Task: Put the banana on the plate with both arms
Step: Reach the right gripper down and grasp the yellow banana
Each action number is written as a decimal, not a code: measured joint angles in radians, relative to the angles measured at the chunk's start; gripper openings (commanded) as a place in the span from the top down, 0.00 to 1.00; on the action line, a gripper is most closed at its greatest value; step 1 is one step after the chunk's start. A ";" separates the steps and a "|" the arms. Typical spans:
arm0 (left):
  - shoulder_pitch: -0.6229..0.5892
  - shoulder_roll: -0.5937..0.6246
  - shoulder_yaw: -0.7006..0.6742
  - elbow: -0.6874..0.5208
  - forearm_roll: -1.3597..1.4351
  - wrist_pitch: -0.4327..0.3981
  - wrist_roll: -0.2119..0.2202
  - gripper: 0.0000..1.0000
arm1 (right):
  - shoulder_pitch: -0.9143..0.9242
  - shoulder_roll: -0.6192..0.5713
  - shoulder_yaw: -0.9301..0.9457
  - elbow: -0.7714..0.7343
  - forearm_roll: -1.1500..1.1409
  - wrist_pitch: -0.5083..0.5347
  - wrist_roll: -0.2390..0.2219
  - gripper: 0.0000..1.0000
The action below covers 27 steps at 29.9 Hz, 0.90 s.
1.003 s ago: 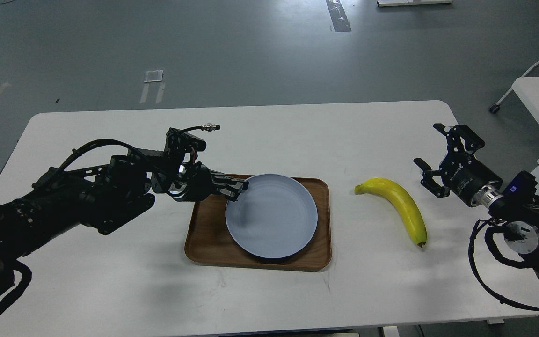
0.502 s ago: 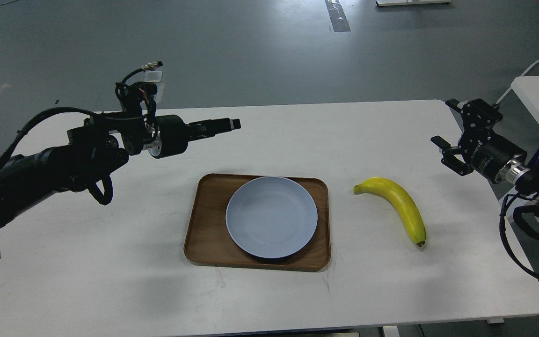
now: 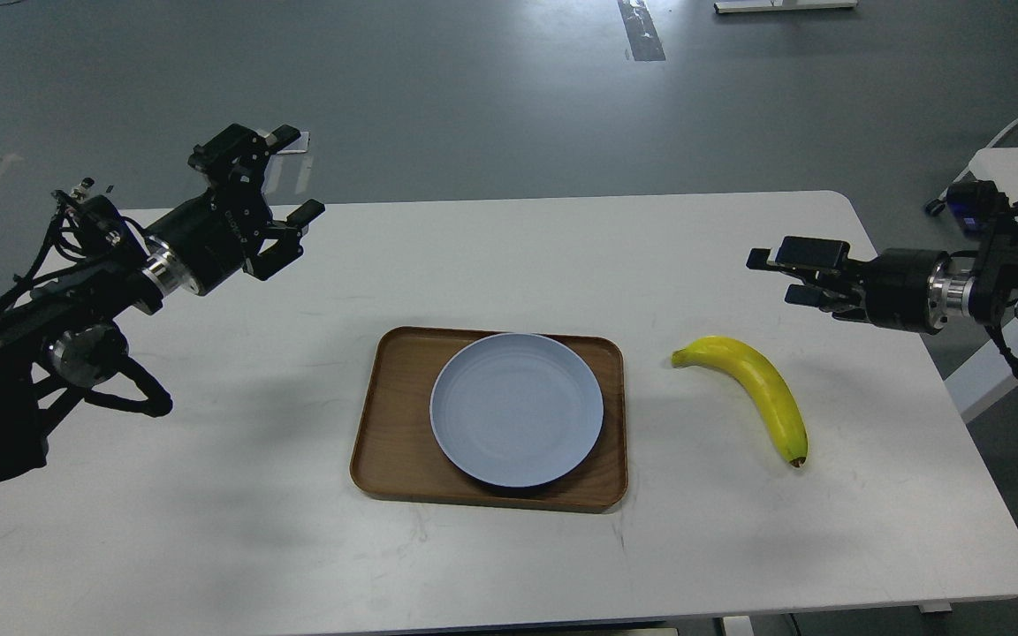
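The yellow banana [image 3: 752, 389] lies on the white table right of the tray, greenish stem end toward the tray, dark tip toward the front. The pale blue-grey plate [image 3: 516, 409] sits empty on the brown wooden tray [image 3: 394, 433]. My left gripper [image 3: 284, 190] is open and empty, raised over the table's back left, far from the plate. My right gripper [image 3: 778, 274] is open and empty, held above the table just behind and right of the banana, fingers pointing left.
The white table [image 3: 509, 565] carries only the tray, plate and banana. Another white table [image 3: 1017, 177] stands off the right edge, close to my right arm. Grey floor lies beyond the far edge.
My left gripper has drawn back left from the plate's rim, risen and opened. My right gripper has turned and moved up and right, then swung to point left behind the banana. The banana and plate have not moved.
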 measured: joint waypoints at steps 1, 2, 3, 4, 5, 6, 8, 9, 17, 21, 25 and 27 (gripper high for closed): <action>0.006 0.000 -0.004 0.000 0.000 0.000 0.000 0.02 | 0.016 -0.002 -0.018 0.006 -0.053 0.000 0.000 0.01; 0.009 0.000 -0.007 -0.001 -0.001 -0.001 0.000 0.02 | 0.039 -0.002 -0.046 0.010 -0.115 0.000 0.000 0.01; 0.011 0.000 -0.008 -0.001 -0.001 -0.001 0.000 0.02 | 0.067 0.001 -0.082 0.011 -0.170 0.000 0.000 0.01; 0.012 0.000 -0.008 -0.001 -0.001 -0.001 0.000 0.02 | 0.094 0.005 -0.120 0.011 -0.212 0.000 0.000 0.01; 0.012 0.000 -0.008 -0.001 -0.001 -0.001 0.000 0.02 | 0.113 0.010 -0.151 0.011 -0.237 0.000 0.000 0.01; 0.012 -0.001 -0.007 0.000 -0.001 -0.001 0.000 0.02 | 0.134 0.020 -0.191 0.011 -0.258 0.000 0.000 0.01; 0.012 -0.005 -0.004 0.000 0.004 -0.001 0.000 0.02 | 0.165 0.041 -0.263 0.010 -0.279 0.000 0.000 0.01; 0.012 -0.007 -0.004 0.000 0.010 -0.001 0.000 0.02 | 0.175 0.051 -0.300 0.007 -0.289 0.000 0.000 0.01; 0.013 -0.011 -0.003 -0.003 0.022 -0.001 0.000 0.02 | 0.183 0.124 -0.417 -0.051 -0.324 0.000 0.000 0.04; 0.013 -0.010 -0.005 -0.003 0.022 0.000 0.000 0.02 | 0.168 0.161 -0.430 -0.084 -0.324 0.000 0.000 0.14; 0.012 -0.010 -0.005 -0.004 0.023 0.000 0.000 0.02 | 0.162 0.201 -0.441 -0.101 -0.322 0.000 0.000 0.35; 0.012 -0.008 -0.005 -0.004 0.023 0.000 0.000 0.02 | 0.159 0.216 -0.445 -0.112 -0.322 0.000 0.000 0.63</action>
